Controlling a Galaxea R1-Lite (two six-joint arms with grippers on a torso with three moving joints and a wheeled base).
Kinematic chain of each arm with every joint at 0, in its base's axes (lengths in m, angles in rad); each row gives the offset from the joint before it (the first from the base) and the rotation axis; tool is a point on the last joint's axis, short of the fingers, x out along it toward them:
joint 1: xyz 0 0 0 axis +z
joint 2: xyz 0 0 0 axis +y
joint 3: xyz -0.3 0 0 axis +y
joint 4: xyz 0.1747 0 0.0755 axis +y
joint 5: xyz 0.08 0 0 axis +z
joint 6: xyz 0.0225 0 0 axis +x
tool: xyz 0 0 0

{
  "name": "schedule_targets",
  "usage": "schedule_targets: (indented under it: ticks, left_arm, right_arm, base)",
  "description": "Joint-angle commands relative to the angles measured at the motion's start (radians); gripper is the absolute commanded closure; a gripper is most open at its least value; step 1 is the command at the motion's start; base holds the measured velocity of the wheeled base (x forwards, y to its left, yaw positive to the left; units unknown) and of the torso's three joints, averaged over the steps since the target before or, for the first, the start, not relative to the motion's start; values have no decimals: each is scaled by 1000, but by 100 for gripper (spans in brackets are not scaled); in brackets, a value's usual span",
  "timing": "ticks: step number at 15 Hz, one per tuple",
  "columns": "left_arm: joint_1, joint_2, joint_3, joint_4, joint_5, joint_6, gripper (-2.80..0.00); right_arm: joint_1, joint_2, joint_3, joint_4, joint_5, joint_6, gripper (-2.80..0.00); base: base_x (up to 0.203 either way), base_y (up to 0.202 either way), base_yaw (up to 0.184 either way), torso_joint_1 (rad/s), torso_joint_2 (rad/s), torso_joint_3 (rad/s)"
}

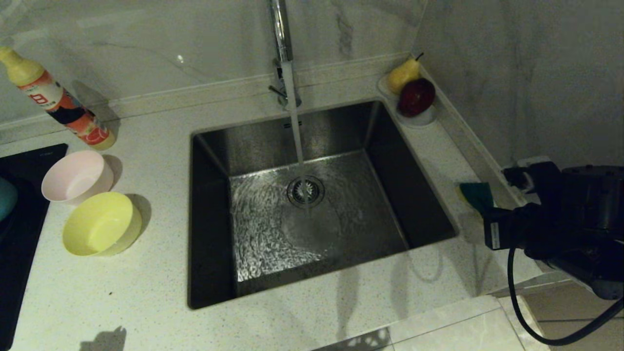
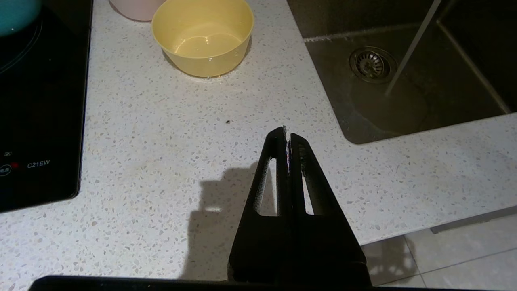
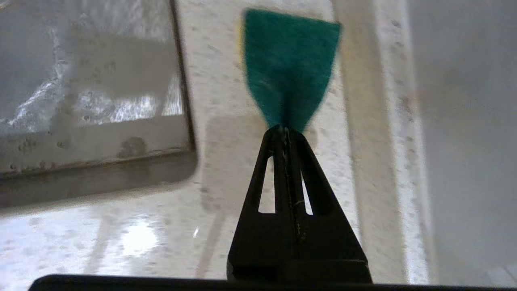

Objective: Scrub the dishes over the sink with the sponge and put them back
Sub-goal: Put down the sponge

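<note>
The sponge (image 3: 288, 68), green face up, lies on the table (image 1: 302, 312) at the sink's (image 1: 312, 204) three o'clock, its long axis running away from the right claw (image 3: 285, 130), which is pinched tight on its near end. The left claw (image 2: 286, 133) hangs pressed together above the table, at the five o'clock of the yellow bowl (image 2: 203, 36).

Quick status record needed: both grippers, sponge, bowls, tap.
right gripper: shut on the sponge, pinching its near edge, over the counter right of the sink
left gripper: shut, empty, above the counter left of the sink
bowls: pink bowl and yellow bowl upright on the counter, left of the sink
tap: running into the sink
</note>
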Motion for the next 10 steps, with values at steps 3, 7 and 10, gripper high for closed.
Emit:
schedule_targets:
  ticks: [3, 7, 10]
  left_arm:
    - [0, -2, 40, 0, 1, 0, 0]
    - [0, -2, 40, -1, 1, 0, 0]
    - [0, -2, 40, -1, 1, 0, 0]
  right_arm:
    - [-47, 28, 4, -12, 0, -12, 0]
    - [-50, 42, 3, -17, 1, -23, 0]
    - [-50, 46, 33, -34, 3, -52, 0]
  base:
    - [0, 0, 0, 0, 0, 0]
    - [0, 0, 0, 0, 0, 0]
    - [0, 0, 0, 0, 0, 0]
